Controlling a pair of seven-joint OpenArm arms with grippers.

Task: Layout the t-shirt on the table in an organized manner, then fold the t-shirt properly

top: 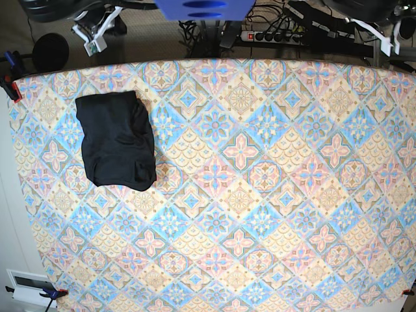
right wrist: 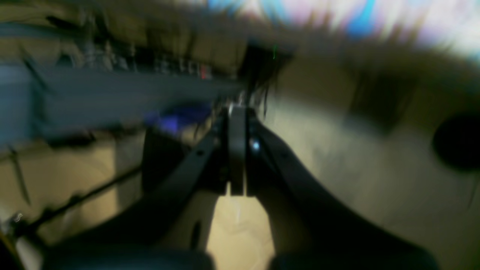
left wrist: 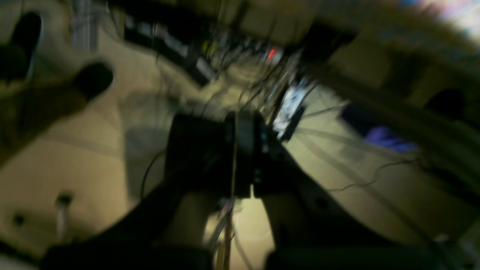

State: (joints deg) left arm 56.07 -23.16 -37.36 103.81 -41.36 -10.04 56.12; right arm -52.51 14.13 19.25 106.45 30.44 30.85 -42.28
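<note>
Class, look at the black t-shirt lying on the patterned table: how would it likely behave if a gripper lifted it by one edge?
The t-shirt would probably droop limply: its bundled shape shows soft folds. It likely unfolds when lifted, since nothing visible holds the layers together. It should not roll or tip, lying flat on the table.

Plain black t-shirt [top: 117, 140]; table [top: 273, 195] of pastel blue, pink, yellow floral diamonds

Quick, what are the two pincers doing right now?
Left pincer: shut, holding nothing.
Right pincer: shut, holding nothing.
</note>
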